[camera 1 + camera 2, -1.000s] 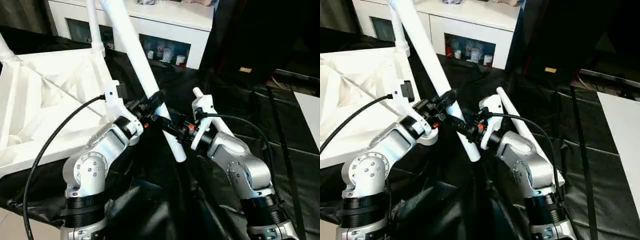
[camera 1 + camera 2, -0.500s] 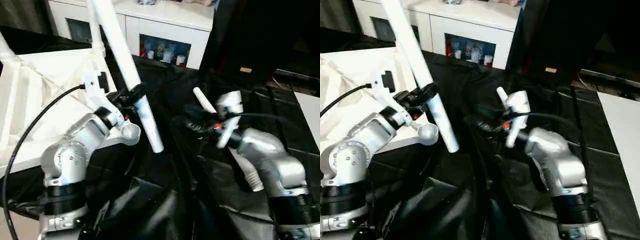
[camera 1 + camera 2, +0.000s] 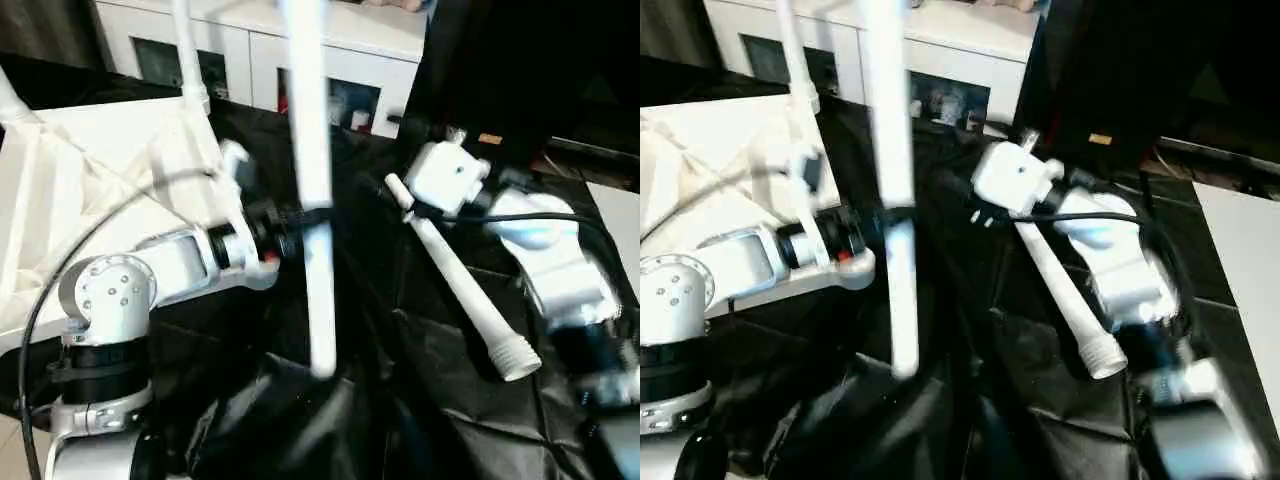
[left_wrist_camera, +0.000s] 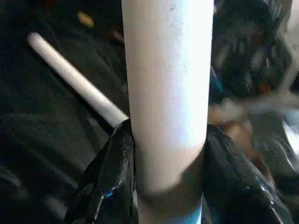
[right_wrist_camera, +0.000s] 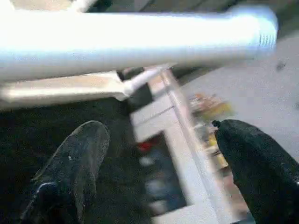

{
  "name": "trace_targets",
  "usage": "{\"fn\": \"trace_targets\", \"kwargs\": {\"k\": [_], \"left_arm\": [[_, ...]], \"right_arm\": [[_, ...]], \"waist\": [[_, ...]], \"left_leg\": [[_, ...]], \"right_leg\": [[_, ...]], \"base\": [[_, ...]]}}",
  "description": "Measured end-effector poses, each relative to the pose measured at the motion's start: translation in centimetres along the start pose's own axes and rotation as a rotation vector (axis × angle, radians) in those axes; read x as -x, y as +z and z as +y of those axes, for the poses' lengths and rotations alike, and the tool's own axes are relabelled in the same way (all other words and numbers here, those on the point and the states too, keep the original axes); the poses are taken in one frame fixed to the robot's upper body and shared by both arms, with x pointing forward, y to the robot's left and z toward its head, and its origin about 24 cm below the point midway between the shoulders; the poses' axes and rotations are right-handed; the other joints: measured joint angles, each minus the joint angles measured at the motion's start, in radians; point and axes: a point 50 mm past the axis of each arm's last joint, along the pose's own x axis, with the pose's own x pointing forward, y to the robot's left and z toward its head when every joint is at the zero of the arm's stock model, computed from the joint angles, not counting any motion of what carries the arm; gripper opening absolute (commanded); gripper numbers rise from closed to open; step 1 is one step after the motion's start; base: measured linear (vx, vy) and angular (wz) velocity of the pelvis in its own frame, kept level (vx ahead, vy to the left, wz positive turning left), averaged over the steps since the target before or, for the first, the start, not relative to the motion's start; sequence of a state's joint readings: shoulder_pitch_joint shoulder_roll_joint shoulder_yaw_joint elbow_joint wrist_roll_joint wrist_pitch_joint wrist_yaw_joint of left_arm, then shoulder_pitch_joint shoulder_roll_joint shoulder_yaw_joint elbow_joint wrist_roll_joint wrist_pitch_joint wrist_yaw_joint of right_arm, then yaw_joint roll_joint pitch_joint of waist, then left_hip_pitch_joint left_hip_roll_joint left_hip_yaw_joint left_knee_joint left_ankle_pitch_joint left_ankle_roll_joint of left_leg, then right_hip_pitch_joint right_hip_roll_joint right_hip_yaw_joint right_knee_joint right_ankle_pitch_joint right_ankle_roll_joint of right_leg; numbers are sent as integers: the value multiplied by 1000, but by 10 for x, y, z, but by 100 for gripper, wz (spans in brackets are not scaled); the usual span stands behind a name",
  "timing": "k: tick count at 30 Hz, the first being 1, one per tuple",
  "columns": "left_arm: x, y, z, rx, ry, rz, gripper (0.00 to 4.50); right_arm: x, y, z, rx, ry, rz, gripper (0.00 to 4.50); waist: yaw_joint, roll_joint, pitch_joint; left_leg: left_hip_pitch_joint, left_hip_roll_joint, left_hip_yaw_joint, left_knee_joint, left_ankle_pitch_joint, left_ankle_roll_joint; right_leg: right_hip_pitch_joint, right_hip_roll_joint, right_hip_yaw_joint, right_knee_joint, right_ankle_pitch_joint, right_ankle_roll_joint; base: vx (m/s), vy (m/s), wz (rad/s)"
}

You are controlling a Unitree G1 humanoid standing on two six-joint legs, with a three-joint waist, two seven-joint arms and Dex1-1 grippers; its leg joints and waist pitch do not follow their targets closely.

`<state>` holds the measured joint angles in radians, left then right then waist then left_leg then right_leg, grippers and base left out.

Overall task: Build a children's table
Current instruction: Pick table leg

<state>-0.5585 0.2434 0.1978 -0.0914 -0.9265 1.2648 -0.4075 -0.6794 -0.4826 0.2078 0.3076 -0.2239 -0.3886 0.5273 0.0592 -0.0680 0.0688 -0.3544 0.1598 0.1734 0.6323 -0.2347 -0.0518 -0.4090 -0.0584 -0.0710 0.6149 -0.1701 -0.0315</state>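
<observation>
Your left end effector (image 4: 168, 186) is pinching a white leg (image 3: 310, 150) of the children's table. In the left wrist view both black fingers (image 4: 117, 172) press against the sides of the round shaft. From the head camera that leg stands almost upright in front of you, its top running out of frame near the white cabinet (image 3: 330, 50) and its lower end hanging free above the black sheet (image 3: 400, 400) that covers the floor. The grip sits near the middle of the leg, with a long stretch of shaft below the fingers.

Your right end effector (image 5: 159, 154) is spread wide, with nothing between its fingers (image 5: 74, 158). In the right wrist view the held leg crosses beyond the fingertips, apart from them. The white wrist housing of that arm (image 3: 450, 175) is raised on the right, above the narrow end of a second leg (image 3: 460, 290).

That second leg lies loose on the black sheet, slanting away from the right wrist, its ribbed thicker end (image 3: 515, 358) pointing toward you.

The tabletop (image 3: 90, 200) lies upside down to your left, ribbed underside up, just beside the left forearm. Another leg (image 3: 185, 50) already stands in its far corner socket, upright.
</observation>
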Motion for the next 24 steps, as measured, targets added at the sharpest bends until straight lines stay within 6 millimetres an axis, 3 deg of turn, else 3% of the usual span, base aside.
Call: {"fn": "trace_targets", "kwargs": {"k": [13,17,24], "left_arm": [[17,-11,-16,30,-126,219,169],[15,-18,-20,41,-152,285,169],[12,-17,-23,70,-194,254,168]], "right_arm": [[4,-20,23,294,106,-33,414],[0,-16,18,385,59,-95,414],[0,-13,15,429,-37,-153,414]], "waist": [[-6,0,0],[-8,0,0],[-12,0,0]], "left_leg": [[0,0,0,1,0,0],[0,0,0,1,0,0],[0,0,0,2,0,0]], "right_leg": [[0,0,0,2,0,0],[-1,1,1,3,0,0],[-1,1,1,3,0,0]], "base": [[0,0,0],[0,0,0],[0,0,0]]}}
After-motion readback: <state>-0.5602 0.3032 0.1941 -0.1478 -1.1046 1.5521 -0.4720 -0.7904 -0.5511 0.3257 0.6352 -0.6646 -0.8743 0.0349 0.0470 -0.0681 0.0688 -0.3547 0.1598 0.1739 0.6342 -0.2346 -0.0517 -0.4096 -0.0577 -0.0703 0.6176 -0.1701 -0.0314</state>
